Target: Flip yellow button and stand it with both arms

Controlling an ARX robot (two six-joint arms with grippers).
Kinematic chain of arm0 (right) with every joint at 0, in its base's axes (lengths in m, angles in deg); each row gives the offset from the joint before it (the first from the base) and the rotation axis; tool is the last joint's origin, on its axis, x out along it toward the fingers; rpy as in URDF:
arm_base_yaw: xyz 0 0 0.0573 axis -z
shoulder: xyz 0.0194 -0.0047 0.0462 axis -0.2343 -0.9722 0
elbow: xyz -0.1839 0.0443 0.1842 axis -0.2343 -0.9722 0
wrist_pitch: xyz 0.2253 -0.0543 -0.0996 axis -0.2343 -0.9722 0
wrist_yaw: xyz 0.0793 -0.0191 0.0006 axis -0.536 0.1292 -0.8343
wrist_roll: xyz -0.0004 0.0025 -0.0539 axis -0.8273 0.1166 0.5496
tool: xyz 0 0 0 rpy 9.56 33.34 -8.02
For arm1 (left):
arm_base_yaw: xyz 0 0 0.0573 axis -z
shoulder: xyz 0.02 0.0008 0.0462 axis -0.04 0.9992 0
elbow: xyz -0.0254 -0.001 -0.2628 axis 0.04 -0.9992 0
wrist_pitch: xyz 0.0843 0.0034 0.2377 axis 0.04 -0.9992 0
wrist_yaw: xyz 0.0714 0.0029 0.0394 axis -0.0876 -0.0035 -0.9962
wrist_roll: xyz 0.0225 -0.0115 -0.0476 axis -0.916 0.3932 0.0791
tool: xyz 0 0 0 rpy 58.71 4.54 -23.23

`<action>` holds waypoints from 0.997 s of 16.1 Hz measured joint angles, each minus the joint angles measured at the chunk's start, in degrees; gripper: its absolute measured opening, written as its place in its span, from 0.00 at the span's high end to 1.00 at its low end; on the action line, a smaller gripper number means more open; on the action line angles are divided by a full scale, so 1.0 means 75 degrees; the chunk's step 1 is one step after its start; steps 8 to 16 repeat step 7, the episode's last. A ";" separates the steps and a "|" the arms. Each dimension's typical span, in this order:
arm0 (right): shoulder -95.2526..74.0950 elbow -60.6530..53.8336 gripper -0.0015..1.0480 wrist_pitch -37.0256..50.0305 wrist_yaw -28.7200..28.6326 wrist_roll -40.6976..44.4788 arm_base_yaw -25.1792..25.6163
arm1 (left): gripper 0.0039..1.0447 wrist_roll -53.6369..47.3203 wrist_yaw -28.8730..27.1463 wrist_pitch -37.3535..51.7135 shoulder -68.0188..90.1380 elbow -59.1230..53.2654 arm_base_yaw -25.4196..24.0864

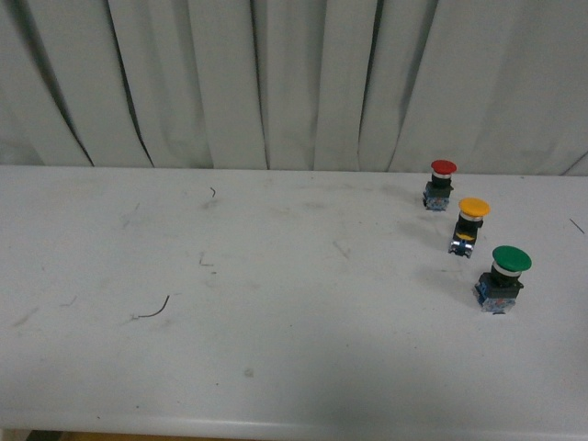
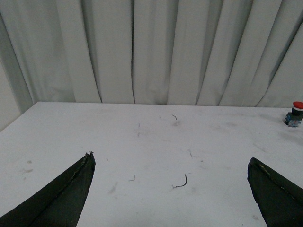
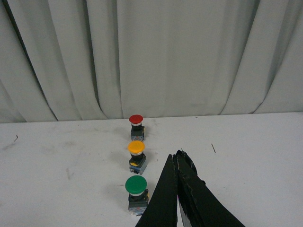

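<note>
1. Three push buttons stand in a row on the right part of the white desk (image 1: 276,349), each with its cap up: the red button (image 1: 442,183) farthest back, the yellow button (image 1: 469,225) in the middle, and the green button (image 1: 502,277) nearest to the robot.
2. The yellow button is upright on its dark contact block, apart from both neighbours, touching neither of them.
3. The front view shows no arm at all.
4. In the right wrist view the right hand (image 3: 176,158) is clenched; its two black fingers (image 3: 189,189) meet at the tips and nothing is between them.
5. The yellow button (image 3: 137,156) lies just beyond these tips and a little to the side; the hand does not touch it. The green button (image 3: 136,193) is just beside the fingers.
6. In the left wrist view the left hand (image 2: 170,158) is released, with its fingers (image 2: 61,198) spread wide and nothing between them.
7. This hand is well apart from the yellow button; only the red button (image 2: 294,113) shows at the far edge of that view.
8. A grey curtain (image 1: 294,83) hangs behind the desk.
</note>
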 joint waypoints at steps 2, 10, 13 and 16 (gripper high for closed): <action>0.0221 -0.0117 0.98 -0.0076 -0.0003 0.0000 0.0000 | 0.06 -0.0003 0.0000 -0.0003 0.0000 0.0000 0.0000; 0.2282 -0.0997 0.98 -0.1343 -0.0003 0.0000 0.0000 | 0.06 -0.0003 0.0000 -0.0003 0.0000 0.0000 0.0000; 0.2282 -0.0997 0.98 -0.1343 -0.0003 0.0000 0.0000 | 0.06 -0.0003 0.0000 -0.0003 0.0000 0.0000 0.0000; 0.2282 -0.0997 0.98 -0.1343 -0.0003 0.0000 0.0000 | 0.06 -0.0003 0.0000 -0.0003 0.0000 0.0000 0.0000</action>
